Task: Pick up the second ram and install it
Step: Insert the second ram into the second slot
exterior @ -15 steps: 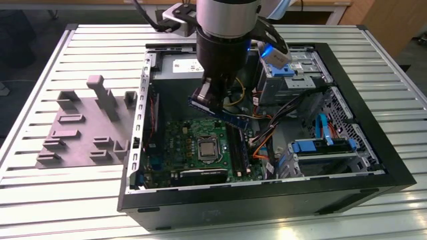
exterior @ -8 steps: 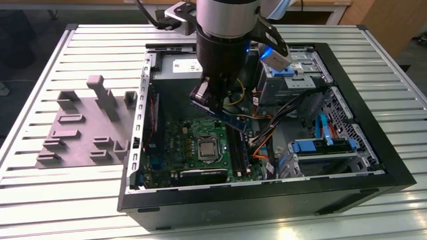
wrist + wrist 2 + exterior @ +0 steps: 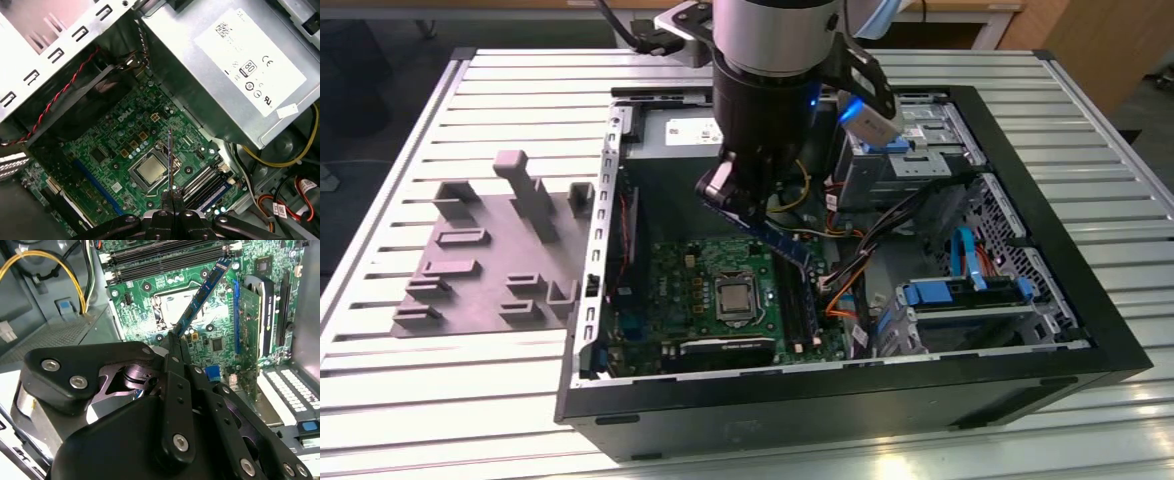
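Right, the claw (image 3: 727,195) hangs inside the open computer case (image 3: 854,400), its fingers (image 3: 174,355) pinched tight on one end of the second ram (image 3: 781,245), with nothing else in its grip. The stick runs out from the fingertips on a slant, free end lowest, above the motherboard (image 3: 115,135) that lies beneath the claw, and clear of it as far as I can judge. In the second wrist view the free end points toward the long black memory slots (image 3: 165,255) just beyond it. The processor socket (image 3: 150,170) sits under the stick's span. The grey tray (image 3: 494,260) lies well off from the claw, outside the case. I read the step as bringing the stick over a slot to seat it. Done well, that means levelling the stick until its long edge runs parallel with the slot, with the notch over the key, then coming straight down. Gripped at one end only, any push could lever the far end, so the pressure wants to be even and gentle. I cannot make out from here which slot is free or whether its latches stand open. The yellow cables (image 3: 45,257) off to the claw's side look clear of the path.
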Available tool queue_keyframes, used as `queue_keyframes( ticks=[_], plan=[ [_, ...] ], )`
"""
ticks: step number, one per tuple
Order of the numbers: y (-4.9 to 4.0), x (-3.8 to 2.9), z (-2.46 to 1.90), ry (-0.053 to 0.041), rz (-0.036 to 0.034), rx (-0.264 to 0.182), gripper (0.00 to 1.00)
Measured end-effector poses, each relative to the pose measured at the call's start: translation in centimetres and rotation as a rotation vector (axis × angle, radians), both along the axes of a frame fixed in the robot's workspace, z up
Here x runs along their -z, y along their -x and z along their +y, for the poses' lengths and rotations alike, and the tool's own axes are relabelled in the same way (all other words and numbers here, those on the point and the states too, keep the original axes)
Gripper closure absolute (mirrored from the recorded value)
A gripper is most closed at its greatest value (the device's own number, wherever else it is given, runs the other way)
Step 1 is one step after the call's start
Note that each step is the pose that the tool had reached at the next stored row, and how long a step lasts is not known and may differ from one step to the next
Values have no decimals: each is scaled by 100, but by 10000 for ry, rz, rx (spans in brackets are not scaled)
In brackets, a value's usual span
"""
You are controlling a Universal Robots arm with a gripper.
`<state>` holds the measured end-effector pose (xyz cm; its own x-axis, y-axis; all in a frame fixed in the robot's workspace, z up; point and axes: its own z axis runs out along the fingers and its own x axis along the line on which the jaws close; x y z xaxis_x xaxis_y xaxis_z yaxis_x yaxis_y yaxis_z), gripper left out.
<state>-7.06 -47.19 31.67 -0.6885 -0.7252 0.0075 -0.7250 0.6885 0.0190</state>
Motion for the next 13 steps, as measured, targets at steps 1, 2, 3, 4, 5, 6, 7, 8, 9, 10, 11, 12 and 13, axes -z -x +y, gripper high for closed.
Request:
queue_keyframes(
  ticks=[1, 2, 3, 4, 5, 6, 7, 8, 9, 10, 11, 12, 13],
  plan=[
    [0, 0, 0, 0, 0, 101, 89],
    [0, 0, 0, 0, 0, 197, 89],
    [0, 0, 0, 0, 0, 291, 89],
    [0, 0, 0, 0, 0, 385, 89],
    [0, 0, 0, 0, 0, 483, 89],
    [0, 0, 0, 0, 0, 579, 89],
    [0, 0, 0, 0, 0, 673, 89],
    [0, 0, 0, 0, 0, 775, 89],
    [0, 0, 0, 0, 0, 870, 89],
    [0, 0, 0, 0, 0, 963, 89],
    [0, 0, 0, 0, 0, 1056, 89],
    [0, 0, 0, 0, 0, 1150, 89],
    [0, 0, 0, 0, 0, 1245, 89]
  ],
)
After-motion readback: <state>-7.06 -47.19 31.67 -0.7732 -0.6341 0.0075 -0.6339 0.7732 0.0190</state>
